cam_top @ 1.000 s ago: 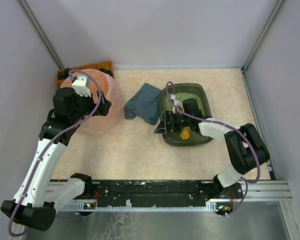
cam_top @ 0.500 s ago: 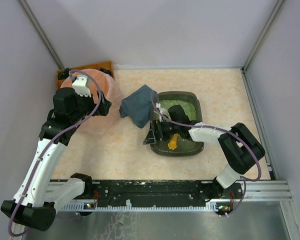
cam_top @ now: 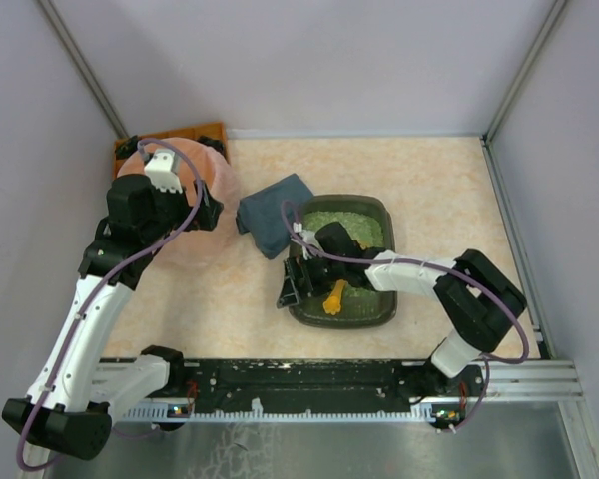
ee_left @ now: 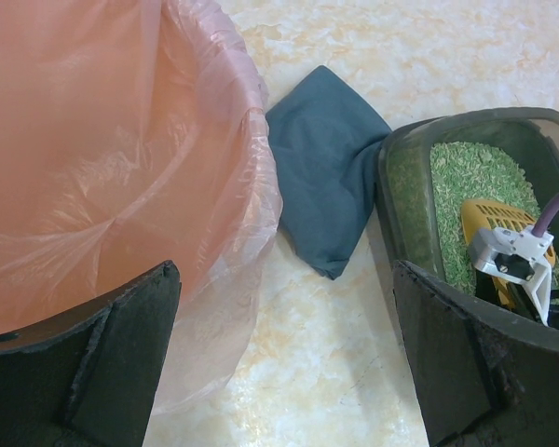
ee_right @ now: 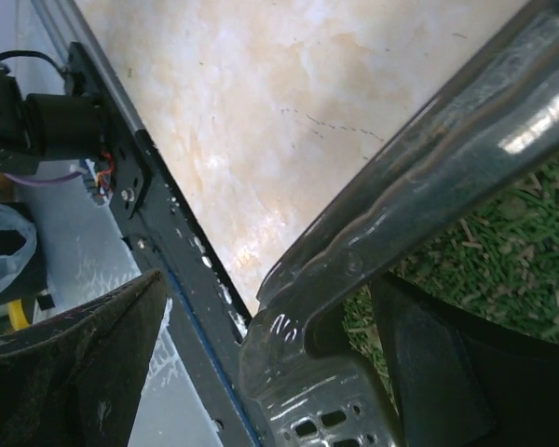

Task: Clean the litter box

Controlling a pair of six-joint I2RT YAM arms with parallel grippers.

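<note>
1. Plastic, dark grey-green, part-filled with green granules (cam_top: 344, 222): located the litter box (cam_top: 351, 321) right of centre on the marbled table (cam_top: 439, 180). Noted a blue-grey cloth (ee_left: 326, 177) touching its far-left corner and a yellow scoop (cam_top: 333, 296) lying inside, towards the front.
2. Found the right gripper (cam_top: 293, 284) at the box's left side, towards the near corner. Jaws spread wide and astride the glossy rim (ee_right: 401, 214), one finger outside, one over the granules; not yet clamped on anything.
3. Found the left gripper (ee_left: 284, 368) hovering over the pink film-lined bucket (ee_left: 93, 149), jaws spread wide, empty.
4. Judged the step in hand as taking hold of the rim, probably to shift the box towards the table's near edge.
5. Lower to seat the wall deep between the fingers before closing. Clamp square on the straight run, not the rounded corner; guard against slip on the glossy plastic.
6. Keep the box level in transit; expect granules and scoop to slide towards any low side.
7. Watch the cloth; expect it to be pushed along by the far-left corner.
8. Keep the outer finger (ee_right: 65, 372) clear of the black rail (ee_right: 149, 223) at the table's near edge.
</note>
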